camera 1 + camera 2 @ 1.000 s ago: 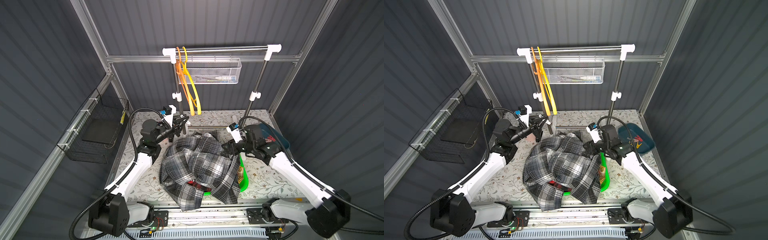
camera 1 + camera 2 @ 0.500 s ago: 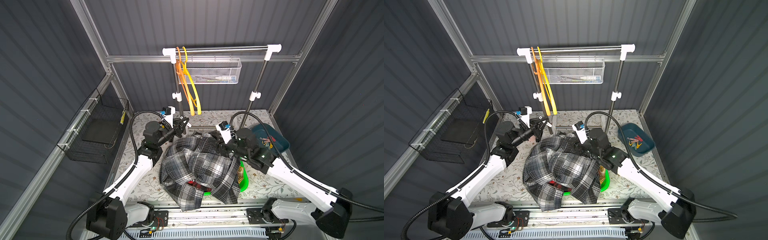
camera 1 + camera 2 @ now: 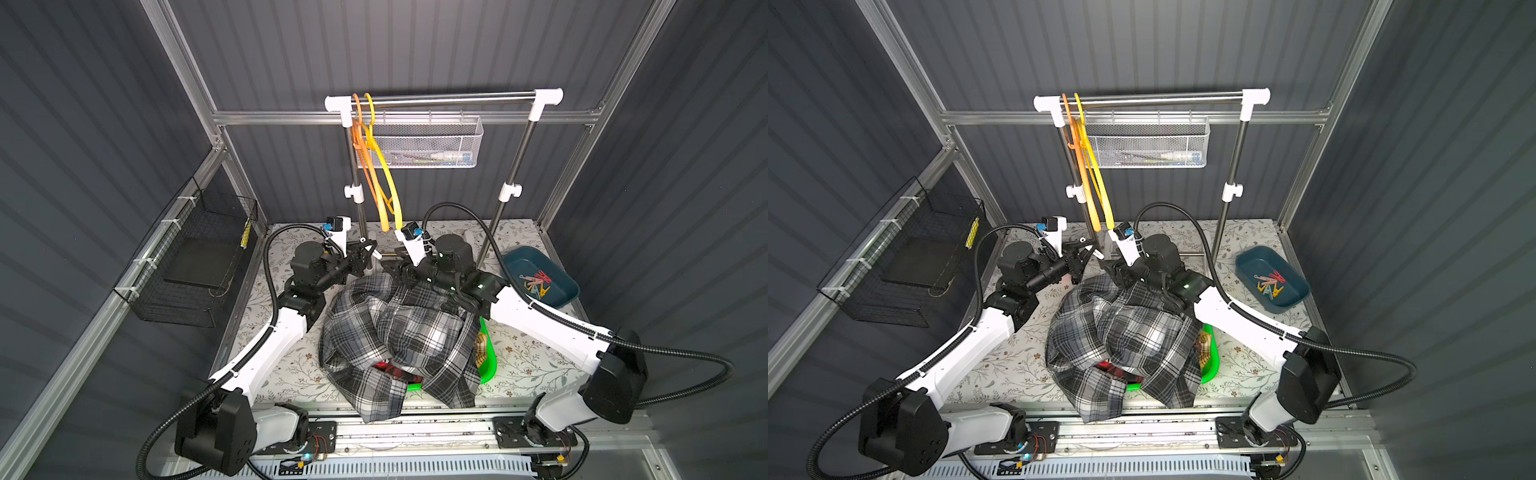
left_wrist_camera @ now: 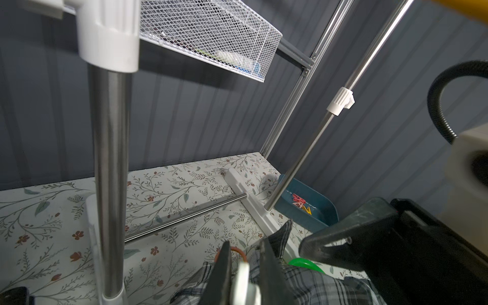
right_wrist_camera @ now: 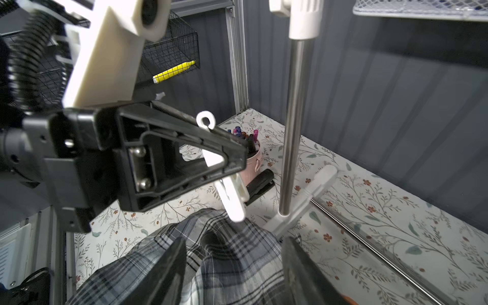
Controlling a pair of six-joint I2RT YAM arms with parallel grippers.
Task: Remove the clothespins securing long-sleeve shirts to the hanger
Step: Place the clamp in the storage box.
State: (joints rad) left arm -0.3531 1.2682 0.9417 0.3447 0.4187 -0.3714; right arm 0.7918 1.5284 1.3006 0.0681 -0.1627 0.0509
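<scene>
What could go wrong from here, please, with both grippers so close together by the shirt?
The left gripper holds the pale clothespin right at its tips; it could slip onto the grey plaid shirt. The open right gripper hangs just over cloth and might nip fabric. The right arm stands between that clothespin and the teal tray, risking a bump.

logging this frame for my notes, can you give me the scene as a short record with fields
left claw: shut on a pale clothespin
right claw: open, empty, over the grey plaid shirt
tray: teal, back right of the table, holds loose clothespins
hangers: orange and yellow, bare, on the rail
green bin: mostly covered by the shirt
</scene>
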